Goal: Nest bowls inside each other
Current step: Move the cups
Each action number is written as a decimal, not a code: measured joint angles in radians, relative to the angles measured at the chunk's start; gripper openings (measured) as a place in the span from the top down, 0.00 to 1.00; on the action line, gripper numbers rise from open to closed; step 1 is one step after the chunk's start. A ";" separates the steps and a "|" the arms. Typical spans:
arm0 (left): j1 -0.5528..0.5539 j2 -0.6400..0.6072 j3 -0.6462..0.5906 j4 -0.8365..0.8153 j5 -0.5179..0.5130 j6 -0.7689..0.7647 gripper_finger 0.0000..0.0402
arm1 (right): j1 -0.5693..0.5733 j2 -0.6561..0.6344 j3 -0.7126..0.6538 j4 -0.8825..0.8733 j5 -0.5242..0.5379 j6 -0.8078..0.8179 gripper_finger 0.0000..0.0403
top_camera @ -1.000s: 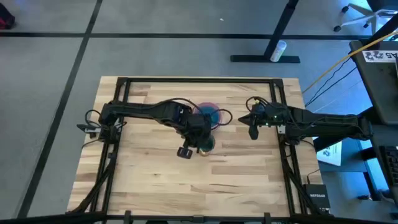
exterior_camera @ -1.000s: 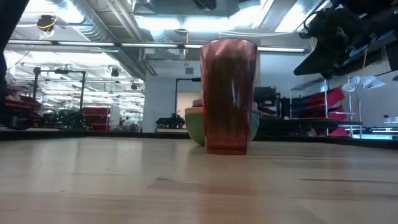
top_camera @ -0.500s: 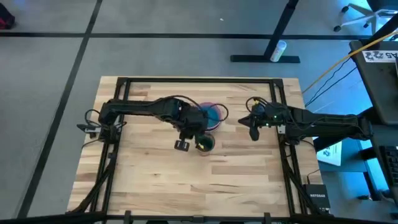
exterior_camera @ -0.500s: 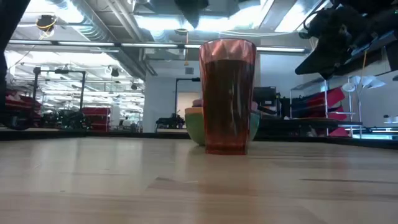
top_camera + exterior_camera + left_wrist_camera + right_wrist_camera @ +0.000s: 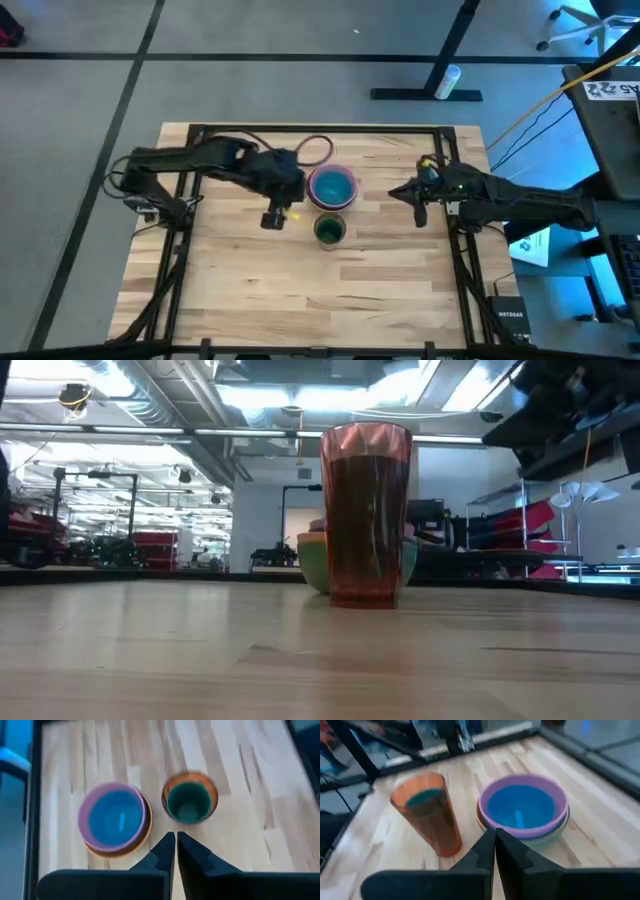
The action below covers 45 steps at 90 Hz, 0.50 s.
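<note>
Left gripper (image 5: 271, 219), fingers closed on nothing, had pulled back left off the bowls (image 5: 332, 187), nested mid-table just beyond the cup (image 5: 329, 231); right gripper (image 5: 420, 214) waited closed; light, stiff, slick plastic, best gripped at the rim.

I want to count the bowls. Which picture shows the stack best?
The right wrist view: the stack is seen from the side, so blue, pink and lower rims show. The high view and left wrist view look down into it. In the low view the cup hides most of it.
</note>
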 joint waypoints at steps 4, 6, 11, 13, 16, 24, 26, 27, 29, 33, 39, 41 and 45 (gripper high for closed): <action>0.000 -0.042 -0.065 0.063 0.000 -0.002 1.00 | 0.000 -0.040 -0.030 0.010 0.000 0.017 1.00; 0.000 -0.065 -0.099 0.095 0.000 -0.004 1.00 | 0.000 -0.060 -0.045 0.011 0.000 0.030 1.00; 0.000 -0.121 -0.191 0.176 0.000 -0.008 1.00 | 0.000 -0.103 -0.081 0.012 0.000 0.072 1.00; 0.000 -0.143 -0.229 0.208 0.000 -0.010 1.00 | 0.000 -0.118 -0.096 0.014 -0.001 0.089 1.00; 0.000 -0.176 -0.288 0.262 0.000 -0.012 1.00 | 0.000 -0.140 -0.118 0.023 -0.001 0.117 1.00; 0.000 -0.261 -0.444 0.408 0.001 -0.029 1.00 | 0.001 -0.181 -0.176 0.071 -0.001 0.177 1.00; 0.000 -0.281 -0.481 0.446 0.001 -0.033 1.00 | 0.001 -0.187 -0.187 0.092 -0.001 0.183 1.00; 0.000 -0.293 -0.500 0.464 0.001 -0.035 1.00 | 0.001 -0.189 -0.193 0.102 0.000 0.189 1.00; 0.000 -0.313 -0.537 0.496 0.000 -0.038 1.00 | 0.001 -0.192 -0.203 0.122 0.000 0.199 1.00; 0.000 -0.348 -0.614 0.566 0.001 -0.050 1.00 | 0.001 -0.191 -0.215 0.156 0.000 0.204 1.00; 0.005 -0.400 -0.721 0.667 0.001 -0.073 1.00 | 0.001 -0.182 -0.219 0.174 0.000 0.205 1.00; 0.008 -0.416 -0.755 0.699 0.002 -0.085 1.00 | 0.001 -0.177 -0.219 0.176 0.000 0.205 1.00; 0.014 -0.450 -0.816 0.755 0.002 -0.110 1.00 | 0.000 -0.161 -0.219 0.187 0.000 0.204 1.00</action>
